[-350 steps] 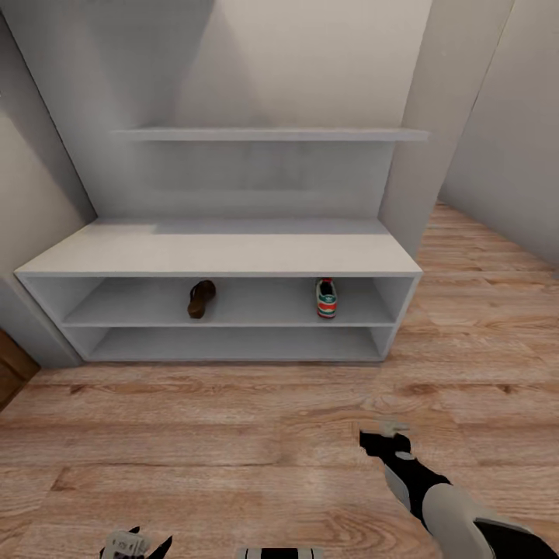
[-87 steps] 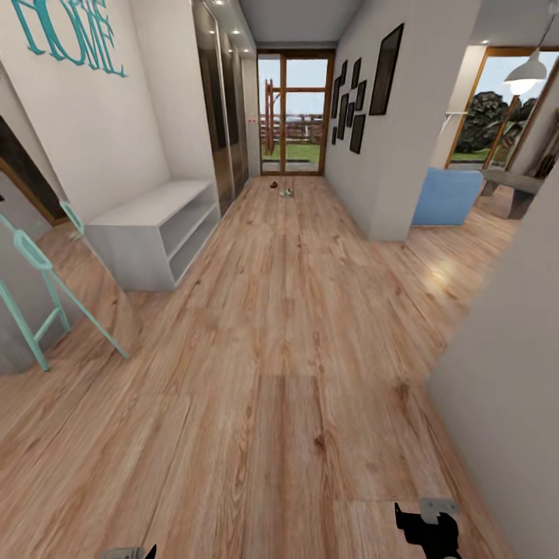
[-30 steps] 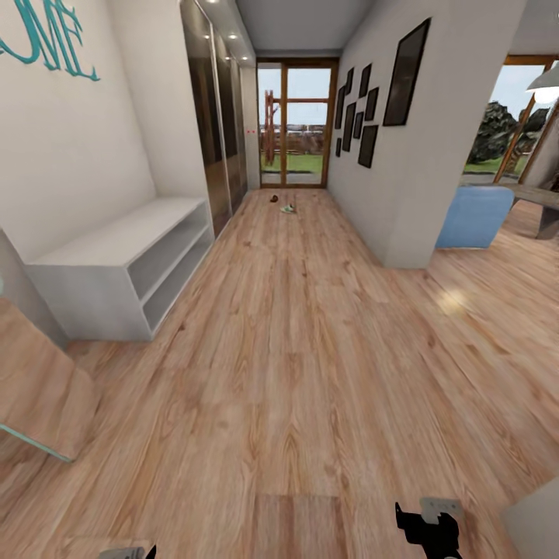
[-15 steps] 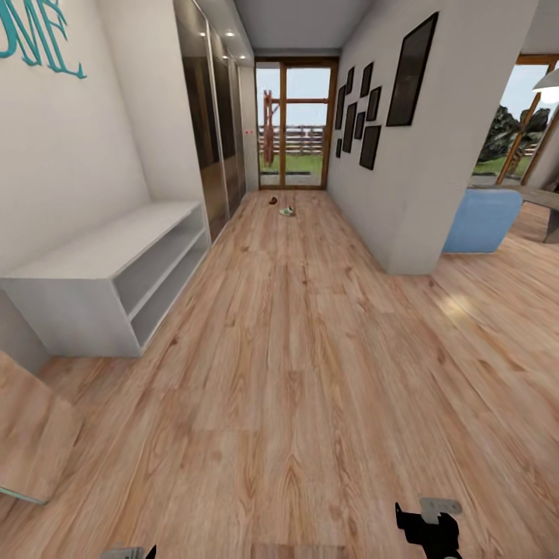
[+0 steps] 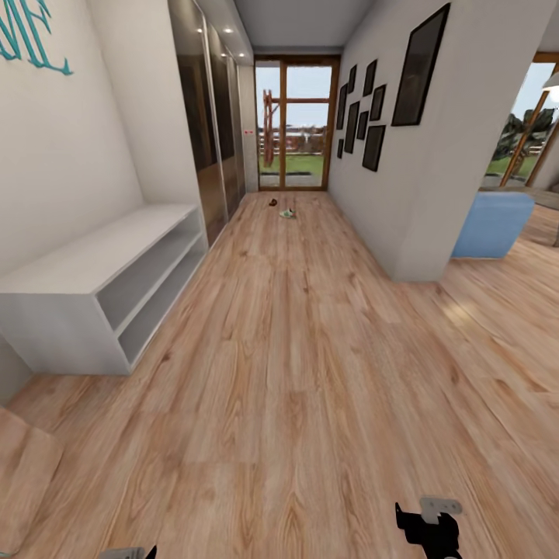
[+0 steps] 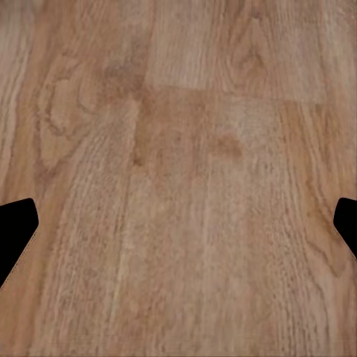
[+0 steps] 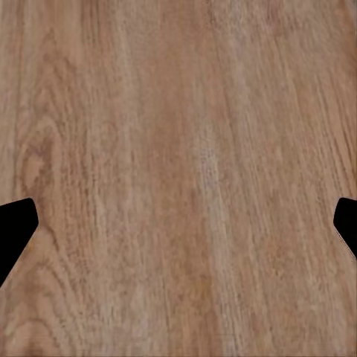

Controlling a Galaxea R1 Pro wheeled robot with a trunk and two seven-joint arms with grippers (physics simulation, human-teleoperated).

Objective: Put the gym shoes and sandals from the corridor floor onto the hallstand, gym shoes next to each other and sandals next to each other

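Far down the corridor floor (image 5: 295,373), near the glass door, lies one gym shoe (image 5: 287,212), small and pale with a greenish tint. A dark brown sandal (image 5: 272,202) lies just beyond it, to its left. The hallstand is out of view. My right gripper (image 5: 427,529) sits at the bottom edge of the head view and my left gripper (image 5: 128,553) barely peeks in at the bottom left. In the wrist views, the left gripper (image 6: 178,230) and the right gripper (image 7: 178,230) both hang open over bare wood planks, holding nothing.
A low white two-shelf rack (image 5: 101,283) stands against the left wall under teal lettering (image 5: 27,35). Mirrored closet doors (image 5: 213,147) follow it. A wall corner (image 5: 423,233) juts in on the right, with a blue seat (image 5: 493,225) behind it. The glass door (image 5: 295,124) ends the corridor.
The camera has rolled forward along the corridor: the white rack and right wall corner have slid nearer and outward. The shoes stay far ahead. Both grippers keep their pose.
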